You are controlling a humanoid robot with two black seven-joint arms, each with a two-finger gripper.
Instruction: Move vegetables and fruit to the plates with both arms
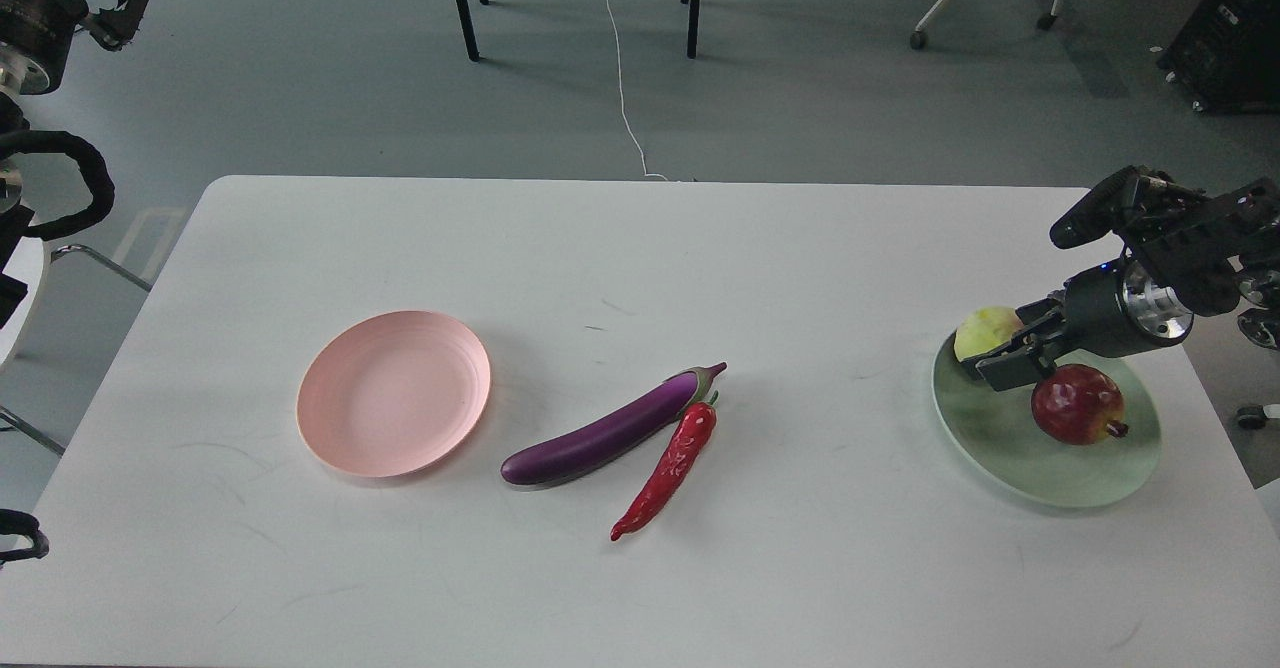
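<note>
A white desk (640, 278) fills most of the frame, from its rounded far corners in the upper middle down to the bottom edge. Grey floor lies beyond it along the top, crossed by a thin white cable (620, 78) between dark furniture legs (462, 8).

At the right of the frame, near the desk's right edge, sits the pale green plate (1010, 458). It carries both fruits: the dark red pomegranate-like fruit (1078, 405) near its middle, crown tip pointing lower right, and the yellow-green peach-like fruit (985, 331) at its upper left rim. The two fruits are apart, with the right pincer between them.

Left of centre lies the pale pink plate (394, 393), bare and tilted slightly toward the viewer.

Between the two plates, just right of the pink one, the purple eggplant (610, 430) lies on the desk on a diagonal, stem cap toward the upper right, blunt end toward the lower left. The red chili pepper (668, 470) lies beside it on a steeper diagonal; its green stem touches or nearly touches the eggplant's cap, and the two bodies spread apart toward the lower left.

The right arm (1170, 248) enters from the right edge, silver wrist ring showing. Its right pincer (1005, 360) hangs low over the green plate, fingers widely parted and holding nothing, just beside the peach and just above the pomegranate in the frame.

The left arm (40, 8) is raised in the upper left corner, clear of the desk. Its left pincer (112, 16) is out of the frame; whether it is wide or narrow I cannot tell.
</note>
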